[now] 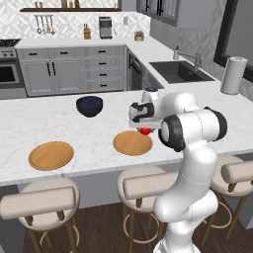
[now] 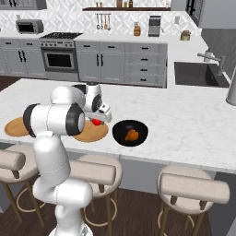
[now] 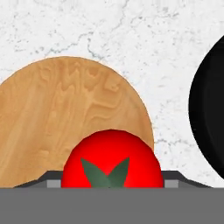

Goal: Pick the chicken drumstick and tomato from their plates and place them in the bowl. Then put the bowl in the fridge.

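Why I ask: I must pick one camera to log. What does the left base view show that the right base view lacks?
Left base view: a small dark bowl with a bluish inside. Right base view: the wide black bowl holding the chicken drumstick. Both: the tomato by one plate, and the second plate.

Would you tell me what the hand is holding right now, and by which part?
The hand grips the tomato by its round sides, lifted above its plate.

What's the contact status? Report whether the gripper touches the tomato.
Touching. In the hand view the gripper clasps the tomato, its tips meeting both sides with no gap.
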